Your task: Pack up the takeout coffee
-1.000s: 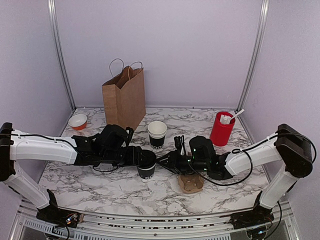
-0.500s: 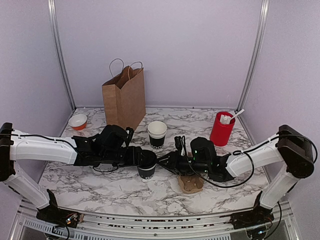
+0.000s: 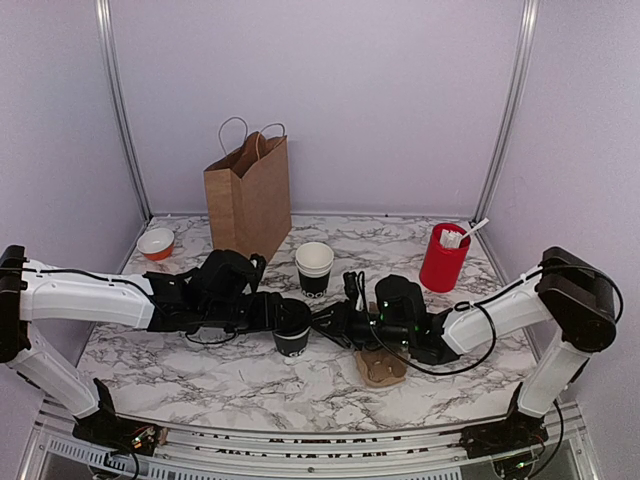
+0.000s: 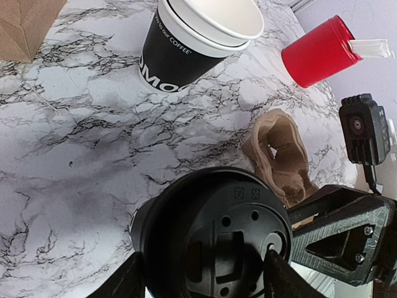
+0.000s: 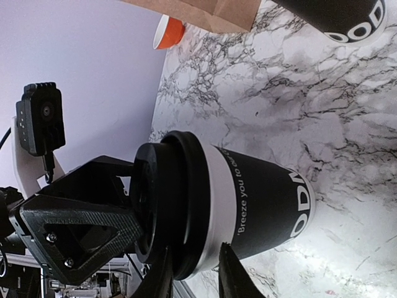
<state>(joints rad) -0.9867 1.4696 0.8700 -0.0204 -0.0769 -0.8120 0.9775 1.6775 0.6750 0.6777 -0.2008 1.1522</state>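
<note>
the takeout coffee [image 3: 293, 340] stood upright on the marble table [image 3: 200, 375], about midway between the two arms, its long axis vertical and its black lid [image 4: 214, 239] on top. the left gripper [image 4: 203, 273] reached in from the left and clasped the cup by its lid, one finger against each side. the right gripper [image 5: 196, 273] came in level from the right with its jaws narrow, one finger over the lid and the other below the rim. whether they actually pinched the rim could not be told. the brown paper bag [image 3: 250, 195] stood open-mouthed at the far left, behind the cup and well apart from it, on the left arm's side. the cardboard cup carrier [image 3: 382, 367] lay just near-right of the cup, under the right arm. my judgement was that the next move turned on keeping the cup vertical while it was lifted, and that the left arm was better placed for the bag and the right for the carrier. small white lettering on the cup's side began "breeze you to", and large letters near its base read "od". the stack of lidless cups [image 4: 198, 43] behind it showed "our coffee" above large letters "omo".
</note>
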